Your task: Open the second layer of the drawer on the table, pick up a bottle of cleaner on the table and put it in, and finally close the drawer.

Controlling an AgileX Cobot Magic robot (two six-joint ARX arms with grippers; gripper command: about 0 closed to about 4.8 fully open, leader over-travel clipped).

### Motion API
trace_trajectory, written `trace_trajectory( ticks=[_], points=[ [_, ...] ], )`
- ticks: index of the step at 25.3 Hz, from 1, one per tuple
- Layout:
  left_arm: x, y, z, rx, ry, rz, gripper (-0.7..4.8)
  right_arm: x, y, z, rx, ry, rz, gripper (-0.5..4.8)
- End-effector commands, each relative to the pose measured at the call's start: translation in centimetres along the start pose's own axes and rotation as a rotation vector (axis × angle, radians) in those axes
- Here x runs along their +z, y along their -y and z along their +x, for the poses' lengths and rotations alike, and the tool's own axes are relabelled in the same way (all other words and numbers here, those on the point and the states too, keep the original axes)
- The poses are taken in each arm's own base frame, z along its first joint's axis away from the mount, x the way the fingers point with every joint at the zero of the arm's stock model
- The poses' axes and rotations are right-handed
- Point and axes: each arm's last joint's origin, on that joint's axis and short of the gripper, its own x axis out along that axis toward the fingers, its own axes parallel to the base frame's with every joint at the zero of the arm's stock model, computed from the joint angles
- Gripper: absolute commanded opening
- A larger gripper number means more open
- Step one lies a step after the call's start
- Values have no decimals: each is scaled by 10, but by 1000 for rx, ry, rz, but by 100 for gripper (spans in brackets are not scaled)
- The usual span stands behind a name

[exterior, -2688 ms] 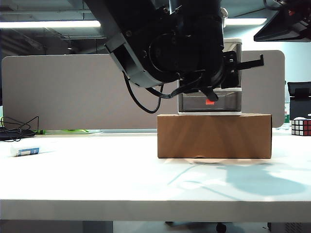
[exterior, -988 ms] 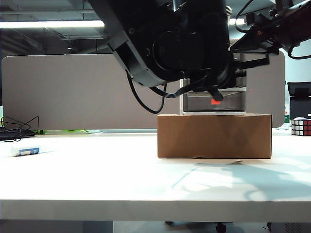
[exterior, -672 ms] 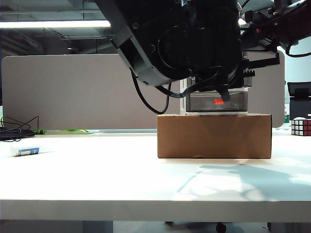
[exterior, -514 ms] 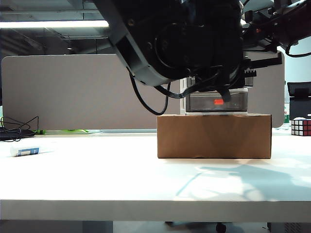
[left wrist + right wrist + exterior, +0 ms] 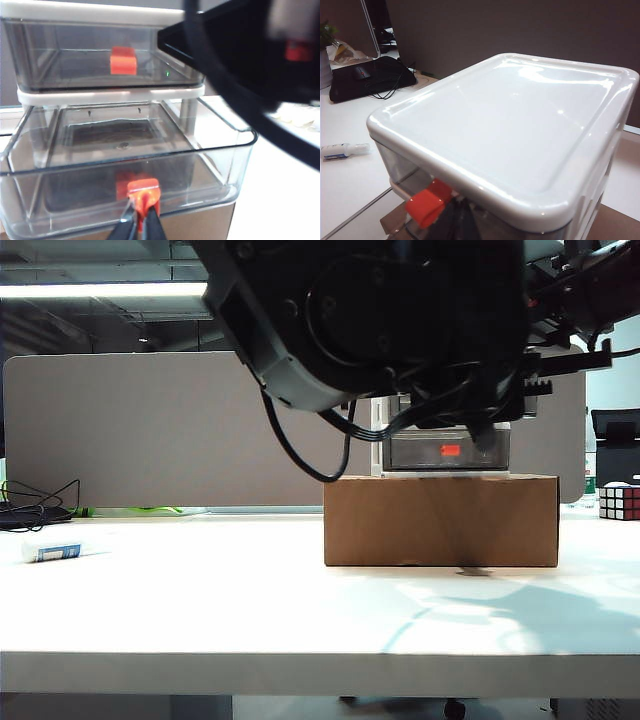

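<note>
Grey partition panel [image 5: 150, 430] behind desk; ceiling strip light [image 5: 100, 289] lit.

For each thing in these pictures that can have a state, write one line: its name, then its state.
Second layer of the drawer: pulled out, nothing inside.
Top drawer: closed.
Left hand: shut on the second layer's orange-red tab.
Right hand: above the drawer unit, shut on nothing.
Bottle of cleaner: lying on the table, far left, untouched.
Rubik's cube: resting at the far right.
</note>
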Motion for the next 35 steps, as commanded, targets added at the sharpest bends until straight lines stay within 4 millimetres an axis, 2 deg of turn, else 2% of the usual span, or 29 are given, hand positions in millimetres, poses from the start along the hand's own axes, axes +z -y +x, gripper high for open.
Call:
trace_trajectory(
  ticks=[1,9,14,16,22,23,26,29,31,33,35],
  points=[
    [-4,5,-8,-1,-25,25,-6,4,0,0,-1,22,-9,-5],
    [-5,9,-14,46,-40,40,-2,4,0,0,4,22,-9,-5],
    [-3,10,-16,41,-38,41,133,4,-1,0,13,23,-9,-5],
    [-3,11,-19,37,-48,53,156,5,-1,0,13,23,-10,-5],
    [6,1,-39,24,-58,24,156,4,0,0,13,22,-9,-5],
    [10,-8,-53,9,-65,-5,153,5,0,0,13,23,-9,-5],
    [18,-32,-80,-6,-77,-34,151,5,0,0,13,23,-9,-5],
    [25,-60,-99,-50,-93,-12,143,4,-1,0,21,19,-7,-5],
    [31,-77,-106,-91,-117,8,143,4,-1,0,38,15,0,-5],
    [50,-109,-117,-171,-247,89,114,4,-3,0,98,10,85,-5],
    [60,-125,-118,-168,-288,107,114,5,-4,-1,122,10,130,-5]
  ],
)
